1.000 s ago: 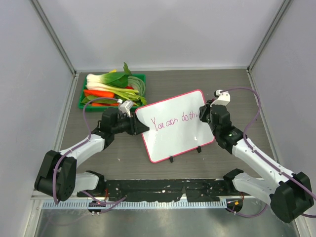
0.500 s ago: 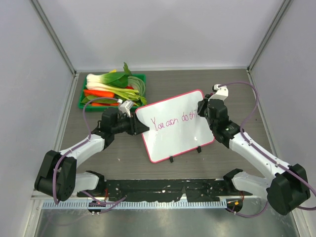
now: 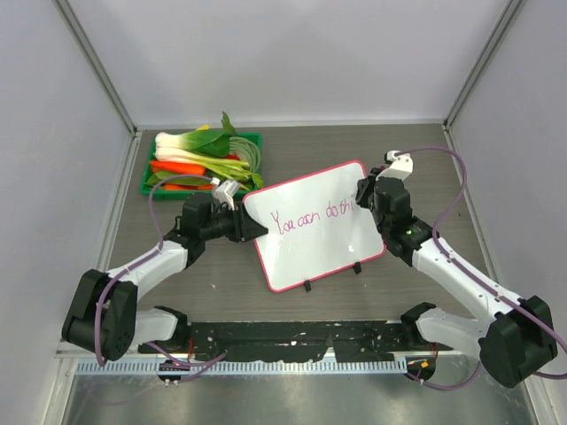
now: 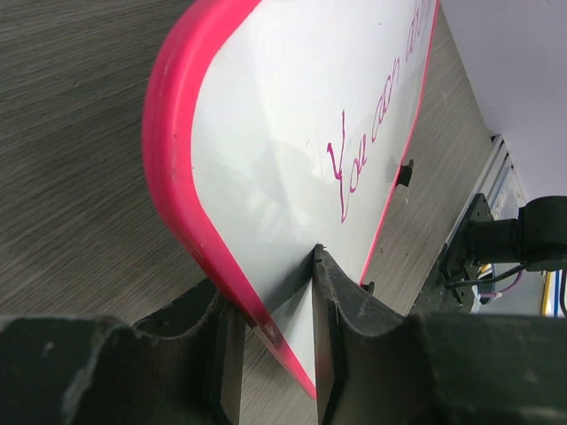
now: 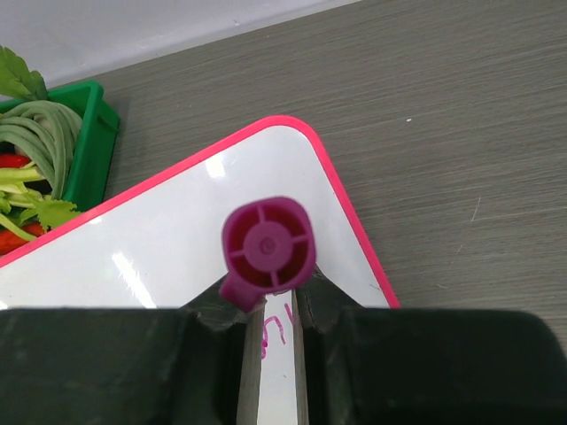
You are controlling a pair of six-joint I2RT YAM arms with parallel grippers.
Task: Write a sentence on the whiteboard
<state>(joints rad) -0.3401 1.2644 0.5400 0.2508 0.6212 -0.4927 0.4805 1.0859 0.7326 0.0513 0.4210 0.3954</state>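
The whiteboard (image 3: 314,243) stands tilted on the table, with a pink frame and black feet. The sentence (image 3: 312,216) is thin pink-purple cursive across its upper part; its last letters are hidden behind my right gripper. My left gripper (image 3: 255,228) is shut on the board's left edge, one finger on each face (image 4: 270,297). My right gripper (image 3: 363,202) is shut on a purple marker (image 5: 268,248) over the board's top right corner (image 5: 177,230). The marker's tip is hidden. A few pink strokes (image 5: 275,326) show between the fingers. The writing also shows in the left wrist view (image 4: 368,142).
A green tray (image 3: 147,180) of leafy greens and red and orange vegetables sits at the back left, just behind the left gripper; its corner shows in the right wrist view (image 5: 96,133). Grey walls enclose three sides. A black rail runs along the near edge (image 3: 292,336).
My right gripper with the marker has moved a little toward the board's far right corner. The left gripper and the board have not moved.
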